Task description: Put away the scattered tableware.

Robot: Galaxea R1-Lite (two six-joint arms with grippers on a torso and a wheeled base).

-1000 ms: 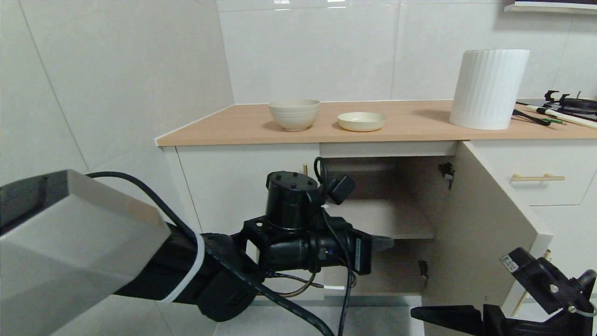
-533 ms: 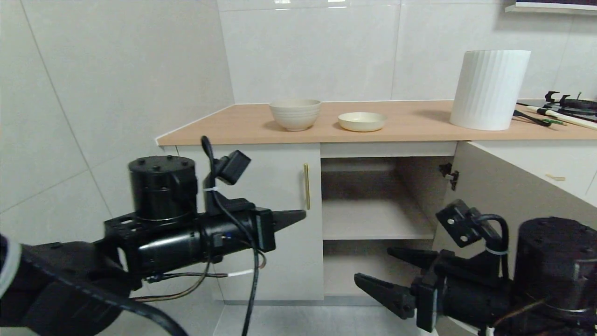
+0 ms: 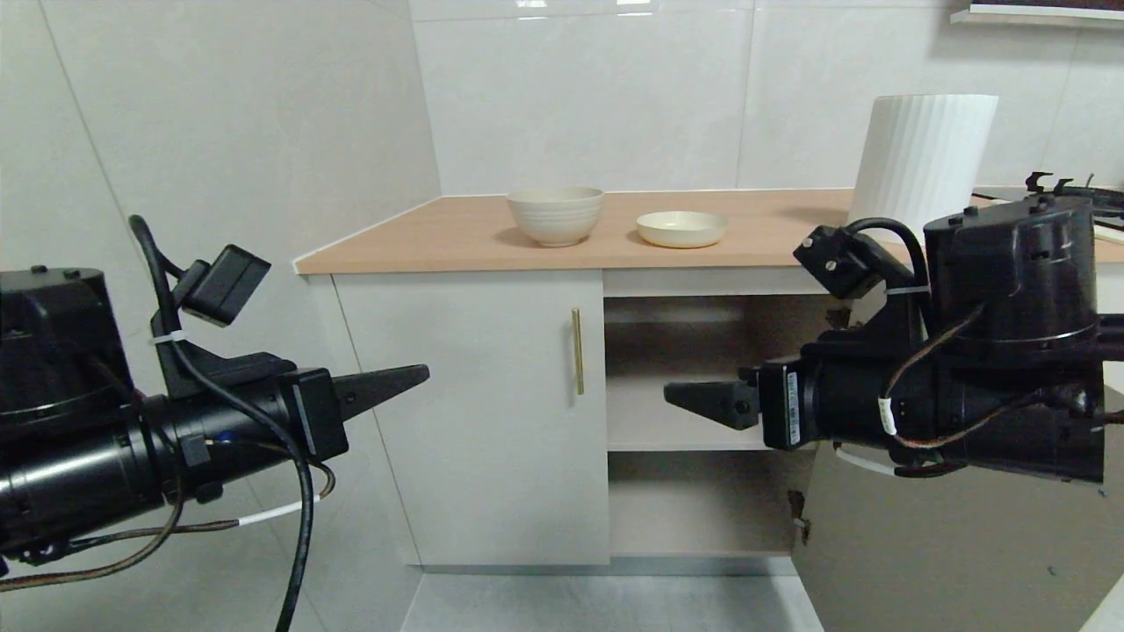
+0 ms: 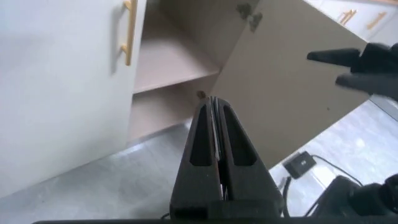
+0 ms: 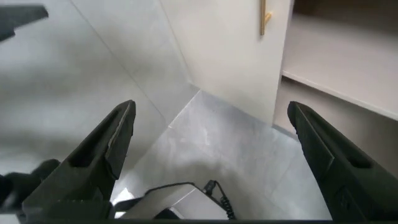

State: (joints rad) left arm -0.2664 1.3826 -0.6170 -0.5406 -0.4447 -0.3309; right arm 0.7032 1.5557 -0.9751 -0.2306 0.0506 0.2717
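Head view: bowl (image 3: 555, 215) and dish (image 3: 681, 228) sit apart on the surface (image 3: 790, 239), above the cabinet.
Look: both cream; bowl deep and ribbed, dish shallow.
Left end effector (image 3: 420, 376): clenched, empty, low, left of the shut door (image 3: 492, 412).
Right end effector (image 3: 683, 397): spread wide, empty, in front of the shelf (image 3: 702, 426).
Why: I read this as staging. The open door (image 3: 922, 544) exposes the shelf for the tableware; nothing picked yet.

You have two pieces toward the left end of the wooden tabletop (image 3: 421, 239). A cream, ribbed bowl (image 3: 554, 215) stands upright there. Just to its right, not touching it, a shallow cream dish (image 3: 681, 228) lies flat, slightly nearer the front edge.
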